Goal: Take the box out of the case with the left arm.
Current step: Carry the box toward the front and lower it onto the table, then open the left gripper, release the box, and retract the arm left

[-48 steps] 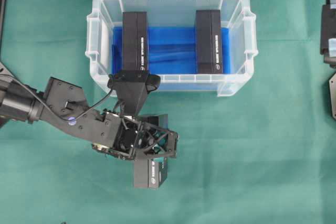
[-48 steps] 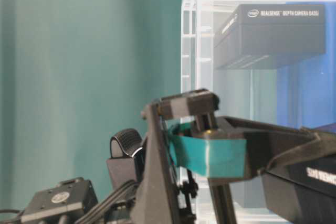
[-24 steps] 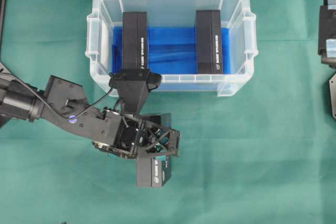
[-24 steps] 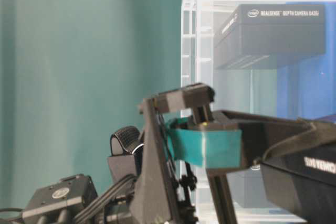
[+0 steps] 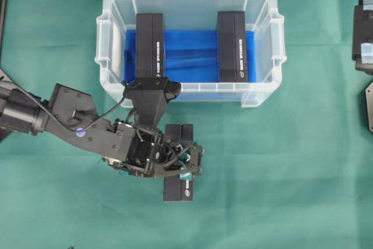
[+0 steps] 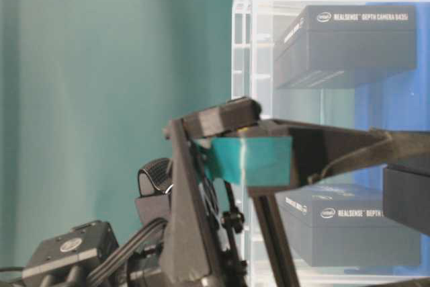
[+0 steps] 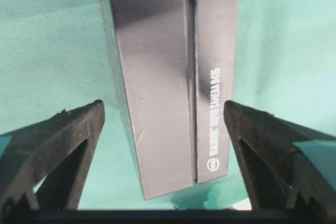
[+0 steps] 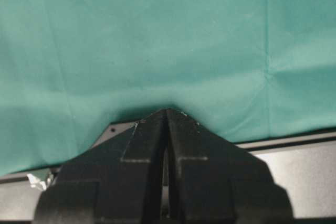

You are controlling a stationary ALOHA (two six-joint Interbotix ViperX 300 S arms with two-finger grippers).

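A black box (image 5: pixel 178 186) lies on the green cloth in front of the case (image 5: pixel 111 56), a clear tub with a blue liner. My left gripper (image 5: pixel 183 161) hangs over the box's middle and stands open. In the left wrist view the box (image 7: pixel 168 77) rests between the two fingers (image 7: pixel 79 129) with green cloth showing on both sides, touching neither. A teal pad (image 6: pixel 252 159) shows in the table-level view in front of the case (image 6: pixel 255 45). My right gripper (image 8: pixel 167 111) is shut with nothing in it.
Two more black boxes (image 5: pixel 150 45) (image 5: pixel 232 45) stand inside the case, left and right. The right arm (image 5: pixel 364 27) stays at the right edge of the overhead view. Below it in the right wrist view run green cloth and a grey table edge (image 8: pixel 294 166).
The left jaws have spread wide and let go of the box, which now lies level on the cloth. The gripper has drifted slightly right. The right arm has not moved.
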